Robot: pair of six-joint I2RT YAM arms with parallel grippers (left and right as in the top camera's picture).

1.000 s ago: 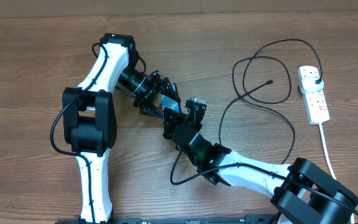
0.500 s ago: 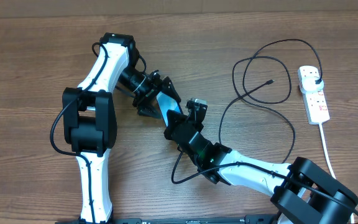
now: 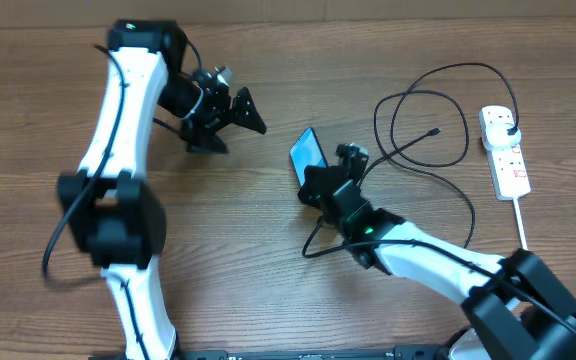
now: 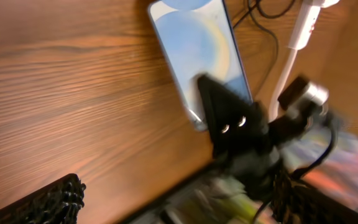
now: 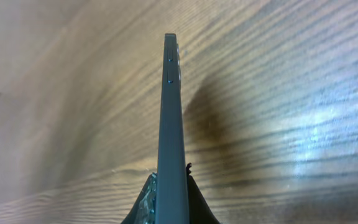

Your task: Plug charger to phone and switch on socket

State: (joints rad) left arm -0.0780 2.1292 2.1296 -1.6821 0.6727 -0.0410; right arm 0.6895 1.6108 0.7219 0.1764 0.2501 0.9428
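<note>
The phone (image 3: 309, 150) with its light blue screen is gripped at its lower end by my right gripper (image 3: 324, 183), which is shut on it. It is held on edge above the table. In the right wrist view the phone (image 5: 171, 118) stands edge-on between the fingertips (image 5: 151, 202). My left gripper (image 3: 232, 127) is open and empty at the upper left, well apart from the phone (image 4: 194, 50). The charger cable (image 3: 418, 130) lies in loose loops to the right, its connector tip (image 3: 435, 131) free. Its plug head (image 3: 509, 125) sits in the socket (image 3: 506, 152).
The socket's thick white cord (image 3: 528, 245) runs down the right side of the table. The cable loops lie between my right arm and the socket. In the left wrist view the socket (image 4: 303, 25) shows at the top right.
The left gripper opened, let go of the phone and pulled back up and to the left. The right gripper shut on the phone and carried it to the right.
</note>
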